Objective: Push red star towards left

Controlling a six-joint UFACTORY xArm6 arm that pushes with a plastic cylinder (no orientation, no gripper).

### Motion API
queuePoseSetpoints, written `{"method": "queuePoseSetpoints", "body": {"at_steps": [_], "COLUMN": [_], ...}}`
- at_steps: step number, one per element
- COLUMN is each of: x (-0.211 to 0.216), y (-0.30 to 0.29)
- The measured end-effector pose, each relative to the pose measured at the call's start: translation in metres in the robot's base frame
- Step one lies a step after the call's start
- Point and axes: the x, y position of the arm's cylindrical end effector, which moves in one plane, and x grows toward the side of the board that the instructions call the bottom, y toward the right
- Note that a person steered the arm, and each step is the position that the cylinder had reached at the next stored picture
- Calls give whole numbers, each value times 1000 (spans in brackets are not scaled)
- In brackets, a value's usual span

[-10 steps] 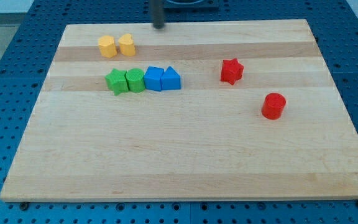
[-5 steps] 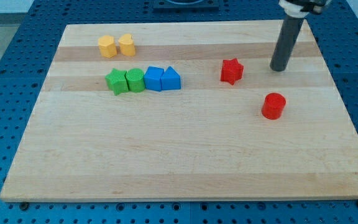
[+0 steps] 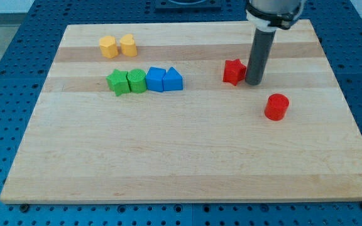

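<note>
The red star [image 3: 233,71] lies on the wooden board [image 3: 181,157] right of centre, toward the view's top. My tip [image 3: 254,82] stands right at the star's right side, touching it or nearly so. The dark rod rises from there to the view's top edge.
A red cylinder [image 3: 276,107] lies below and right of my tip. A green star [image 3: 117,82], a green block [image 3: 136,81], a blue block [image 3: 156,79] and another blue block [image 3: 173,80] form a row left of centre. Two yellow blocks [image 3: 108,46] [image 3: 128,45] sit at the top left.
The rod came in from the view's top, crossed to the right of the red star, then moved left and down against its right side. The blocks have not visibly moved.
</note>
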Motion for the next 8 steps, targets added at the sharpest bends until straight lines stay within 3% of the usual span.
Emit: {"method": "queuePoseSetpoints", "body": {"at_steps": [3, 5, 6, 8], "x": [-39, 29, 35, -53], "y": [-23, -11, -28, -43]}}
